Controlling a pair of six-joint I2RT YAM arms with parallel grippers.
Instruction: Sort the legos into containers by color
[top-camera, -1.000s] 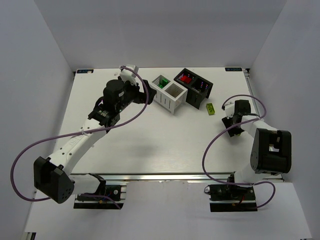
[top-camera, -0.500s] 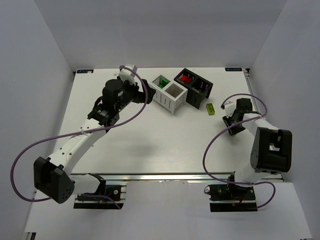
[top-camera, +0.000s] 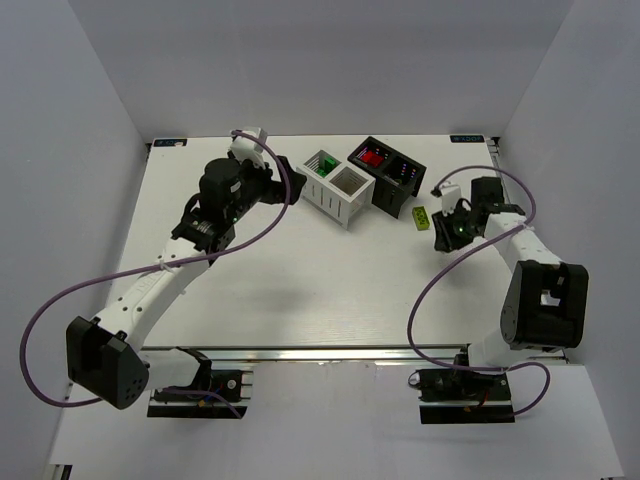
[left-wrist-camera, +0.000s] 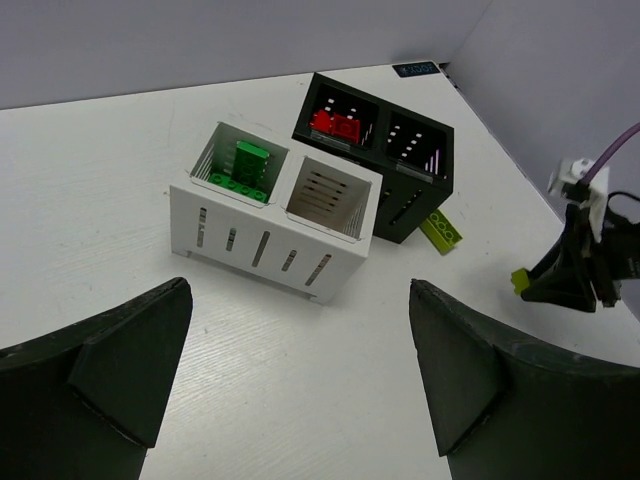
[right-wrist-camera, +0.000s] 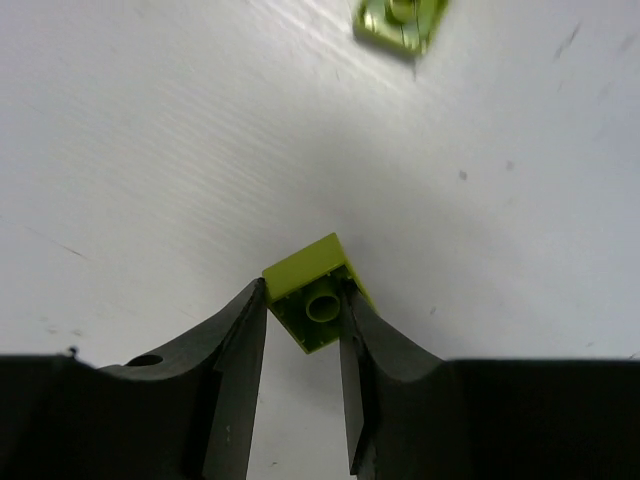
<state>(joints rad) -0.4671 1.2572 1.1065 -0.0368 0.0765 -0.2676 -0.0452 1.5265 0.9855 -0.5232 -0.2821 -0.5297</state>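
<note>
Done: green bricks (left-wrist-camera: 245, 165) in white bin (left-wrist-camera: 260, 250), red bricks (left-wrist-camera: 335, 123) in black bin (left-wrist-camera: 400, 205). Remaining: yellow-green brick (right-wrist-camera: 312, 292) pinched by right gripper (right-wrist-camera: 300, 296), loose brick (left-wrist-camera: 441, 231) beside black bin. Left gripper (left-wrist-camera: 300, 355) spread, empty.

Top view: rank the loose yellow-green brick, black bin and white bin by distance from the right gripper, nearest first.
1. loose yellow-green brick: on the table just left of the right gripper, which pinches a small yellow-green brick.
2. black bin: farther back and left.
3. white bin: leftmost, beside the black bin.
</note>
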